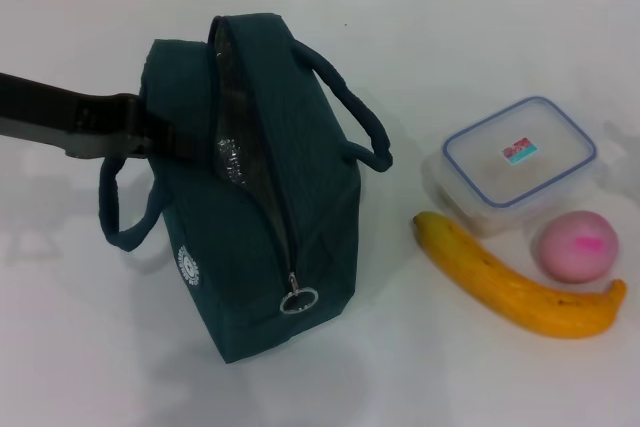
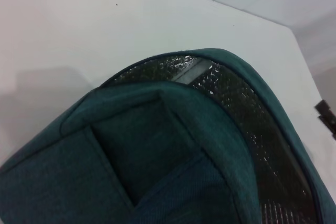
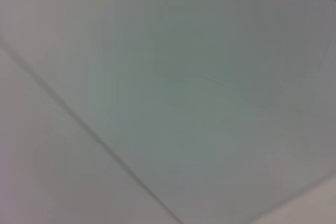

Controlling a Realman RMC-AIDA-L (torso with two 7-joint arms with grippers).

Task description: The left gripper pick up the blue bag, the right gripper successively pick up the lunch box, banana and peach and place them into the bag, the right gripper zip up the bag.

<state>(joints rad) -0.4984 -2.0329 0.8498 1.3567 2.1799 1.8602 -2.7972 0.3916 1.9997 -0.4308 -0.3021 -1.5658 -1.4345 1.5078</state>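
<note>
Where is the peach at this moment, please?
In the head view the peach lies on the robot's right of the table, just in front of the lunch box and touching the banana.

dark teal blue bag (image 1: 250, 197) with silver lining, yellow-orange banana (image 1: 515, 282), pale-pink peach (image 1: 579, 245), blue-rimmed lunch box (image 1: 518, 152).

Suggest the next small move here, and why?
Probably bring the right arm, not in the head view, over the lunch box. The left gripper is already at the blue bag, its zipper open on foil lining, while box, banana and peach lie outside.
</note>
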